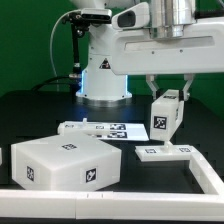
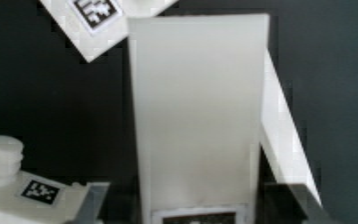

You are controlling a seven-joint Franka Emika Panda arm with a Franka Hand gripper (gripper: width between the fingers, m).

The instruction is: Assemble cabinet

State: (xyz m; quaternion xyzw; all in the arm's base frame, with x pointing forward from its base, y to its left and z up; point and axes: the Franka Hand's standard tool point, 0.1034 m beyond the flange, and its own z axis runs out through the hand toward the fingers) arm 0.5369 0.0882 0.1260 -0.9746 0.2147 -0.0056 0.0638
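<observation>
White cabinet block (image 1: 165, 116) clamped between the fingers (image 1: 187, 90), lifted above the table (image 1: 30, 110). Long axis near level, slightly tilted, tagged face toward the exterior camera. The cabinet shell (image 1: 65, 160) lies apart, toward the exterior view's left.

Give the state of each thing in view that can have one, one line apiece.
gripper: shut on the white block.
white block: held roughly level, seemingly lifted off the table.
cabinet body: resting on the table, not gripped.
flat white piece: lying on the table below the held block, not gripped.
marker board: lying flat on the table.
</observation>
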